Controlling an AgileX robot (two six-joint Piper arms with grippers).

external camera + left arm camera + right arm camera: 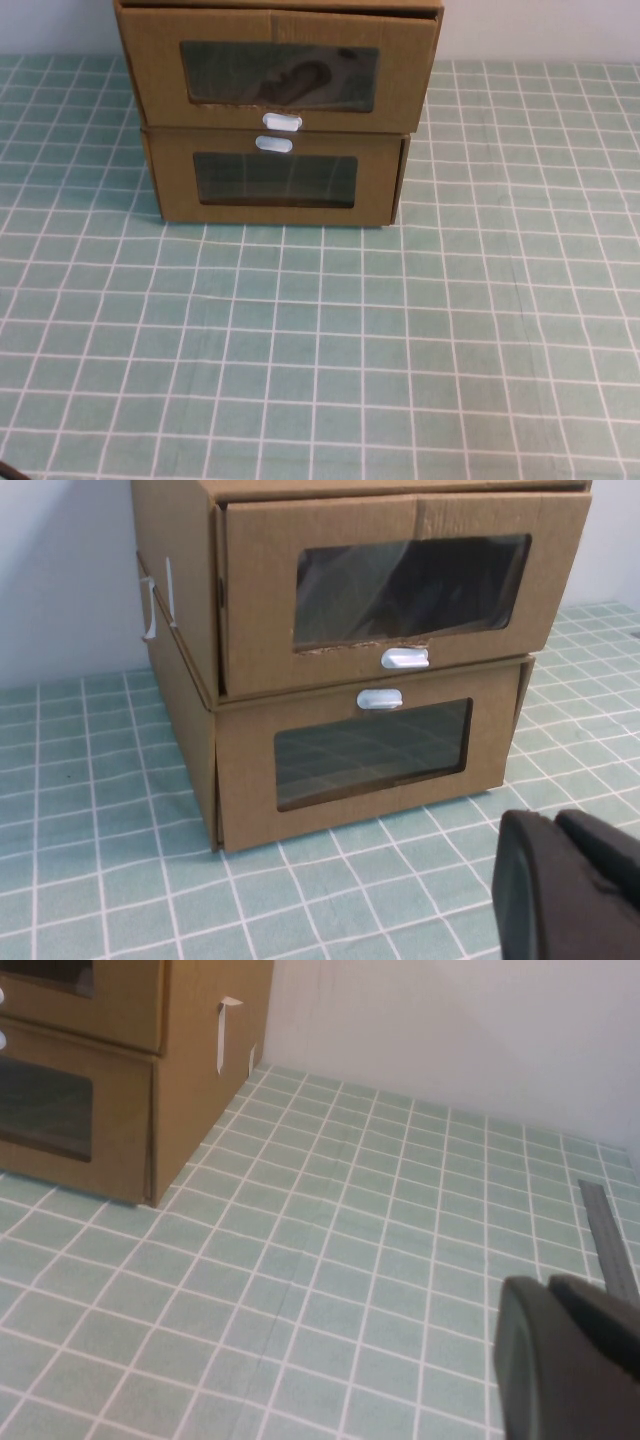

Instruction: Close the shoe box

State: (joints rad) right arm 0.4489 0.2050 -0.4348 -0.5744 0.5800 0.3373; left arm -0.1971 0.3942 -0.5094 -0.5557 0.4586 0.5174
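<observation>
The shoe box (277, 70) is the upper of two stacked brown cardboard boxes. It has a clear window and a small white pull tab (282, 122) below the window. Its drawer stands out a little in front of the box below; a dark shoe shows through the window. It also shows in the left wrist view (400, 590). My left gripper (555, 825) is shut and empty, high over the table in front of the boxes, to their right. My right gripper (548, 1285) is shut and empty, well clear of the boxes on their right. Neither gripper shows in the high view.
The lower cardboard box (275, 180) has its white tab (273, 144) above its window. The table has a green cloth with a white grid (320, 350). A white wall stands behind the boxes. A grey strip (605, 1230) lies on the table at the far right.
</observation>
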